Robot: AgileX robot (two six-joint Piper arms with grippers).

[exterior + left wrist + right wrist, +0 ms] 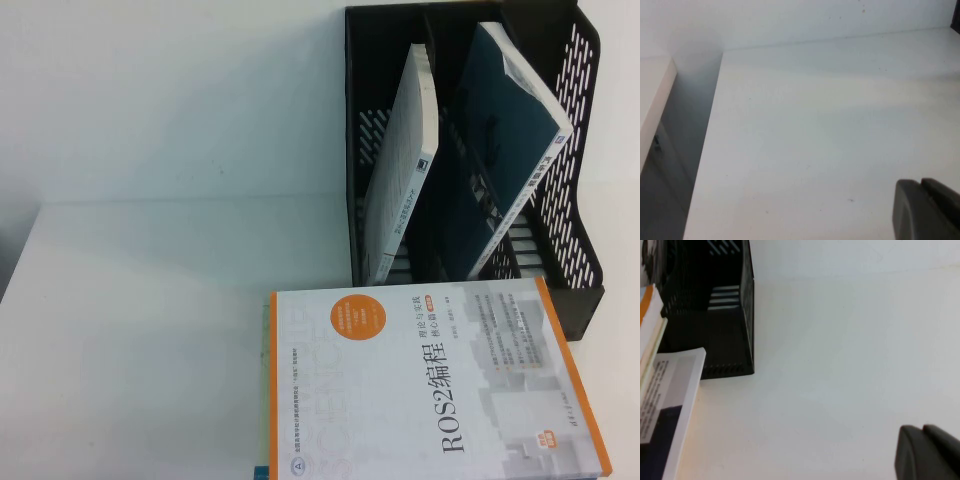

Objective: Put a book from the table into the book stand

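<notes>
A white and orange book titled ROS2 (440, 385) lies flat on the white table (150, 330) in front of the black mesh book stand (575, 200). The stand holds two leaning books: a pale one (405, 165) in its left slot and a dark teal one (505, 165) to the right. In the right wrist view the stand (725, 315) and the book's edge (670, 405) show at the side. My left gripper (922, 184) is shut and empty above bare table. My right gripper (924, 430) is shut and empty beside the stand. Neither gripper shows in the high view.
A second book's blue edge (262, 472) peeks from under the ROS2 book. The table's left edge (707, 145) drops off beside a wall and a lower pale surface (652, 100).
</notes>
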